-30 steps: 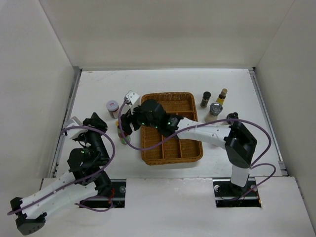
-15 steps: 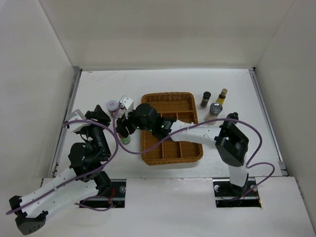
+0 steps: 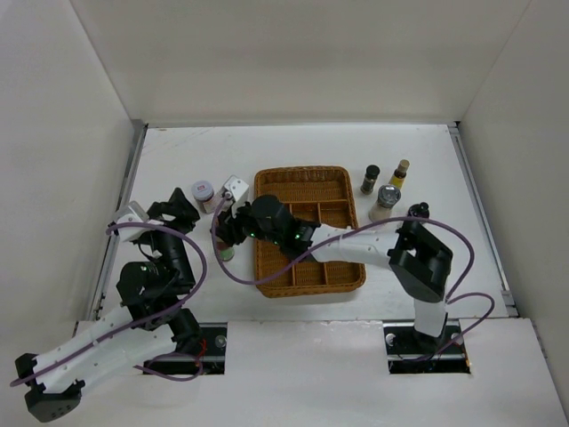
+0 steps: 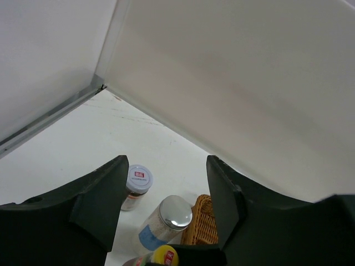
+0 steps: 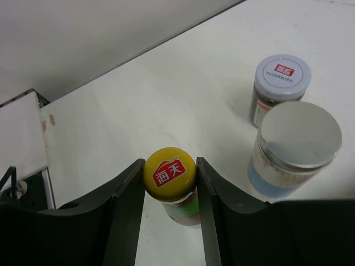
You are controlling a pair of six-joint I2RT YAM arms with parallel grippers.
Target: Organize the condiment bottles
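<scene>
Both arms are the same build: L arm (image 3: 107, 334) & R arm (image 3: 364, 247) have white tube links btwn chunky black joint housings, rounded at the corners. Each is bolted to a black plate, L base (image 3: 191, 341) & R base (image 3: 409, 349). A thin purple lead runs loose along each arm in big loops: L cable (image 3: 205, 262), R cable (image 3: 464, 235). Small white box near each wrist, prob. the cam: L cam box (image 3: 131, 217), R cam box (image 3: 236, 189). Tiny green lights (image 3: 286, 238) glow on the R arm's black wrist section. L pincer (image 4: 166, 160) & R pincer (image 5: 170, 166) each have two matte black fingers, broad w/ flat inner faces & rounded tips. Screws are too small to make out.
</scene>
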